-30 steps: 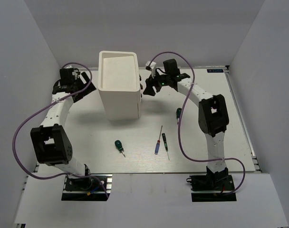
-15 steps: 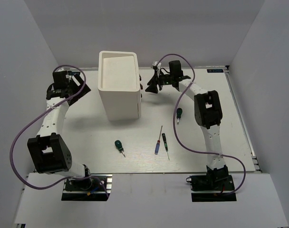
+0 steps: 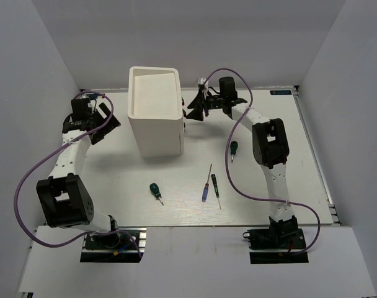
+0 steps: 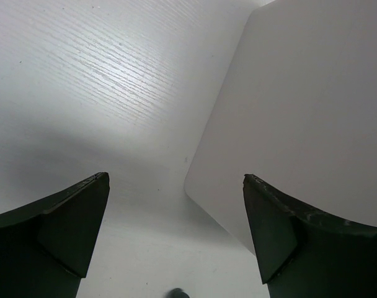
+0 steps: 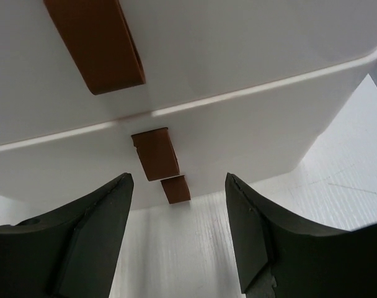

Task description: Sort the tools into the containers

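Observation:
The tall white cabinet (image 3: 154,115) stands at the back centre, its drawer knobs (image 3: 185,118) facing right. My right gripper (image 3: 191,110) is open and empty just off that drawer face. In the right wrist view (image 5: 178,177) its jaws frame the brown handles (image 5: 156,153) of the shut white drawers (image 5: 238,130). My left gripper (image 3: 105,123) is open and empty left of the cabinet, whose plain side shows in the left wrist view (image 4: 300,112). Two green screwdrivers (image 3: 154,189) (image 3: 233,148), a blue one (image 3: 205,190) and a black one (image 3: 214,184) lie on the table. No pliers show.
White walls enclose the table (image 3: 288,124) at the back and both sides. Purple cables (image 3: 235,167) loop from both arms over the table. A small dark spot (image 4: 176,293) sits at the bottom edge of the left wrist view.
My right gripper has turned, still close to the cabinet's drawer face. My left wrist has shifted slightly left and toward the near side, beside the cabinet. The tools have not moved.

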